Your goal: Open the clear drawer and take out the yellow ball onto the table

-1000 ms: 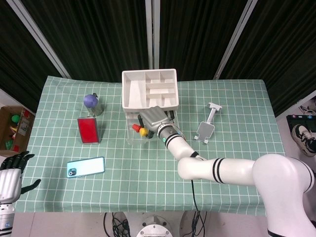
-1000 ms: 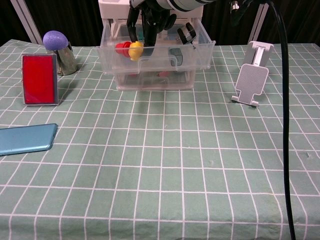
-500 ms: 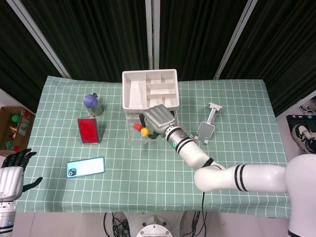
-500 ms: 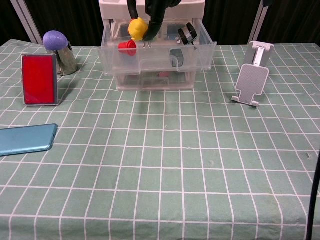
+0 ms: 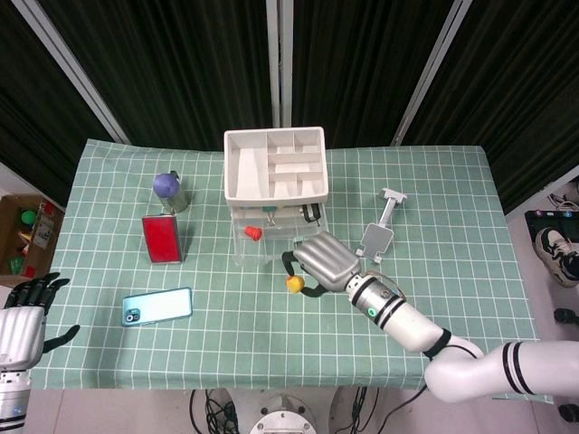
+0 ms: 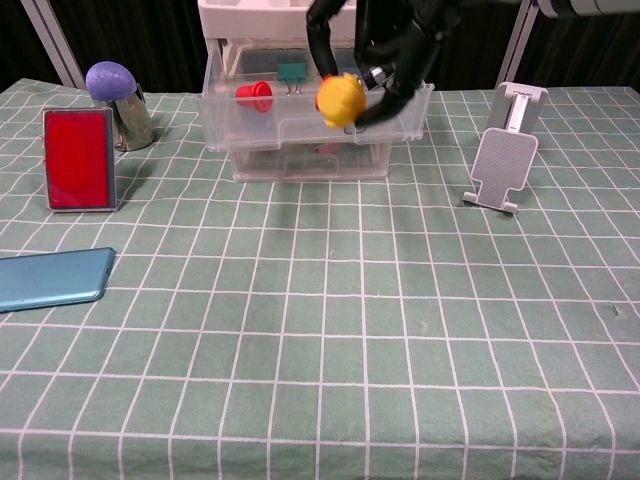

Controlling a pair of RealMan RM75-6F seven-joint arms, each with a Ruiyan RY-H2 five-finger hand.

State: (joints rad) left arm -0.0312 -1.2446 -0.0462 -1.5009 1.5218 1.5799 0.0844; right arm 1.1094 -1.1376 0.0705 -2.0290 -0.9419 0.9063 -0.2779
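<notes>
My right hand holds the yellow ball in its fingertips, in the air just in front of the clear drawer. The drawer stands pulled open under the white organiser tray. Inside it lie a red piece and a green clip. My left hand hangs off the table's front left corner, fingers apart and holding nothing.
On the green checked cloth are a red card holder, a purple egg in a metal cup, a light blue phone, and a grey phone stand to the right of the drawer.
My right hand has lifted the yellow ball out of the drawer and drawn it forward and to the right, away from the drawer. The left hand has stayed put.
</notes>
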